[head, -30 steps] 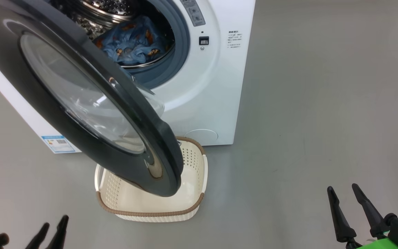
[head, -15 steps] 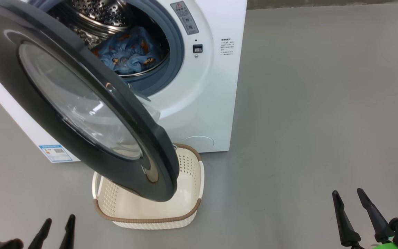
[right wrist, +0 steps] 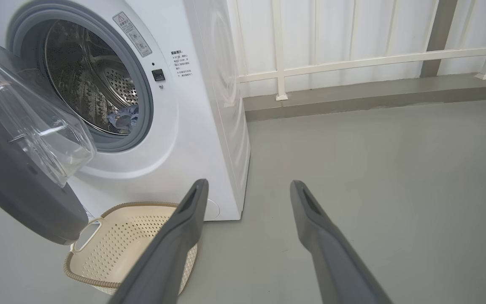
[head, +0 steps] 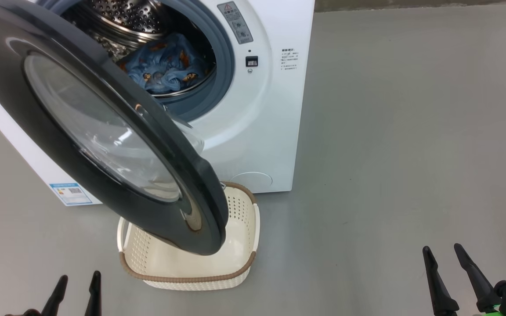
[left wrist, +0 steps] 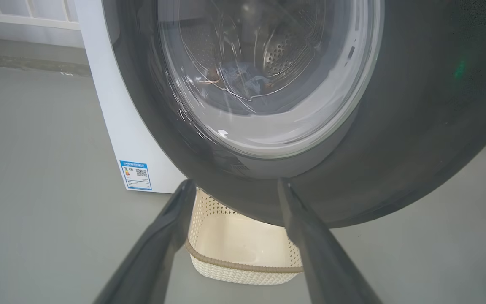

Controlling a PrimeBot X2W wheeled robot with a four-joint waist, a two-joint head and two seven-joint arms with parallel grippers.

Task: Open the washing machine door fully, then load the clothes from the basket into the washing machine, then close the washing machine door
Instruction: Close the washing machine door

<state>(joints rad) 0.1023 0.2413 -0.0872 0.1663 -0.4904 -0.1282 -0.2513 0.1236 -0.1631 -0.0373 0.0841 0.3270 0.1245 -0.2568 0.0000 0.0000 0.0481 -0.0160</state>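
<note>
The white washing machine [head: 262, 114] stands ahead with its door [head: 103, 131] swung partway open over the basket [head: 187, 272]. Light blue bear-print clothes [head: 165, 66] lie inside the steel drum. Nothing shows in the visible part of the cream basket, on the floor under the door's lower edge. My left gripper [head: 77, 285] is open at the lower left, short of the door, which looms close in the left wrist view as the door [left wrist: 416, 126] above the basket [left wrist: 243, 253]. My right gripper [head: 442, 256] is open at the lower right, far from the machine [right wrist: 192, 105] and the basket [right wrist: 120, 245].
Bare grey floor [head: 411, 131] spreads to the right of the machine. A white railing [right wrist: 352, 59] and a low kerb run along the back wall. A blue label sticker [head: 70, 194] marks the machine's left side.
The head camera shifted early on, then held still. My left gripper has risen a little further into the lower left; the right gripper sank slightly. Door, basket and clothes have not moved.
</note>
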